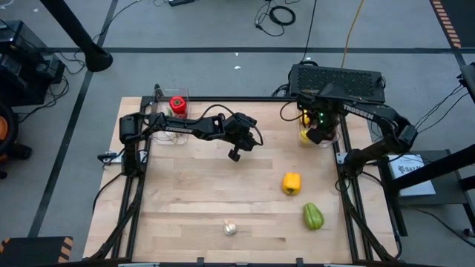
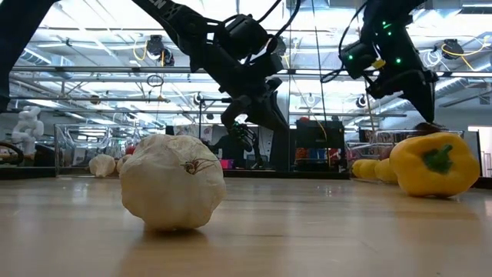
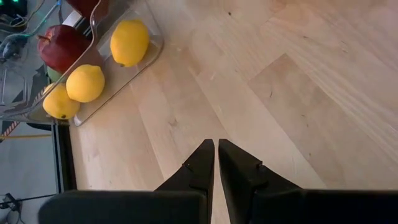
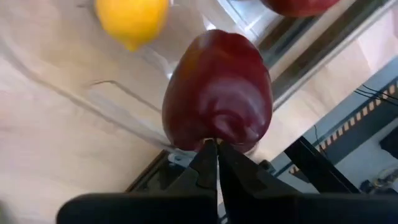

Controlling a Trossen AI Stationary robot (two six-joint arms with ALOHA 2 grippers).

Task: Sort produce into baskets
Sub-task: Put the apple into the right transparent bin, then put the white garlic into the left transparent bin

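The right claw (image 4: 211,149) hangs over the right bin (image 1: 332,141) at the counter's (image 1: 193,200) far right corner, pinched shut on the stem end of a dark red apple (image 4: 217,90); the apple hangs below the fingertips with its long axis in line with the fingers, over the bin's rim; a lemon (image 4: 132,22) lies in the bin beyond it.

The left claw (image 3: 216,155) hovers over bare wood near the counter's middle, closed with only a slit between the fingers and nothing held; its camera sees the right bin (image 3: 118,78) holding three lemons (image 3: 129,42) in a row along the near wall and a red apple (image 3: 61,46) behind them.

The left bin (image 1: 169,119) at the far left corner holds a red piece (image 1: 177,104); what else is in it cannot be told.

Loose on the counter: a yellow pepper (image 1: 292,183) right of centre, stem end facing the low camera; a green pepper (image 1: 313,216) nearer the front right, long axis running front to back; a garlic (image 1: 230,228) at the front, resting on its side.
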